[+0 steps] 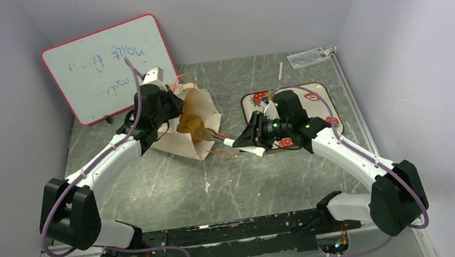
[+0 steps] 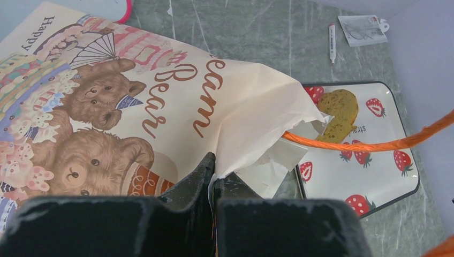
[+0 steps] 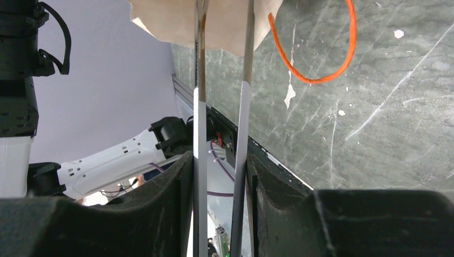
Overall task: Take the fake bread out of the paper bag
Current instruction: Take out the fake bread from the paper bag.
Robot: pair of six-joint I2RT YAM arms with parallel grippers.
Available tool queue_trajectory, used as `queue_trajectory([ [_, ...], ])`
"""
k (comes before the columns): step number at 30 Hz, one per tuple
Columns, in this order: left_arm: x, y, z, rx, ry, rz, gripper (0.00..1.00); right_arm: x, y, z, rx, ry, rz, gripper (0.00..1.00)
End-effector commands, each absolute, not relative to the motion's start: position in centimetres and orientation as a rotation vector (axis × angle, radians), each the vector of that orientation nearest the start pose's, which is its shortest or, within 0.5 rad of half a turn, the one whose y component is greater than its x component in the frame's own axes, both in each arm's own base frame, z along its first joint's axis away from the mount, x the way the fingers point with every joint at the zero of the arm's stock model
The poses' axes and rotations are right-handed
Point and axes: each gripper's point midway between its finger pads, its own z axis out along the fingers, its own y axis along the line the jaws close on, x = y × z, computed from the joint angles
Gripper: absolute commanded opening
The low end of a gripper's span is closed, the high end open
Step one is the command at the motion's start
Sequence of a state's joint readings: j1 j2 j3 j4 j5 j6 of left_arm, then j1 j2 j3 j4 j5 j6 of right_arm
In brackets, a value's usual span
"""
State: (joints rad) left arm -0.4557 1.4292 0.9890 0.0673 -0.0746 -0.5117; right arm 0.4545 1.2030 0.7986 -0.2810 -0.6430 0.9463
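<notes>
At the bag's (image 2: 246,107) left, the left hand (image 2: 213,167) is closed on the paper near its mouth. Orange-brown bread (image 1: 192,125) shows in the mouth. From the bag's right, tongs (image 3: 199,118) reach into it, clamped in the right hand (image 3: 218,160). Further right of the bag, a tray (image 2: 385,176) holds one speckled loaf (image 2: 340,113). Bare counter (image 1: 253,185) lies in front of the bag.

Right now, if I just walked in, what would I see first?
Probably the teddy-bear paper bag, left of centre on the table, its edge pinched by the left gripper. To its right sits the strawberry tray, with one speckled bread on it. The right gripper holds long tongs reaching to the bag.
</notes>
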Motion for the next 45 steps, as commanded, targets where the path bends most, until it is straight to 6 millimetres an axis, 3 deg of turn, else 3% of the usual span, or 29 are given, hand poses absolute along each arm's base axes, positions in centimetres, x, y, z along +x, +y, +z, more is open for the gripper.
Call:
queue_trajectory([
  [1, 39.7, -20.7, 21.3, -0.092, 1.949, -0.597, 0.07, 22.0, 25.6, 18.9, 0.192, 2.467, 1.460, 0.39],
  [26, 40.2, -21.3, 21.6, -0.046, 1.945, -0.600, 0.07, 22.8, 26.2, 16.9, 0.231, 2.493, 1.483, 0.39],
  [38, 40.1, -21.8, 21.7, -0.017, 1.956, -0.623, 0.07, 25.0, 27.7, 15.9, 0.254, 2.438, 1.558, 0.39],
  [45, 39.8, -21.9, 21.7, -0.002, 1.962, -0.633, 0.07, 26.4, 28.4, 13.9, 0.190, 2.459, 1.512, 0.38],
])
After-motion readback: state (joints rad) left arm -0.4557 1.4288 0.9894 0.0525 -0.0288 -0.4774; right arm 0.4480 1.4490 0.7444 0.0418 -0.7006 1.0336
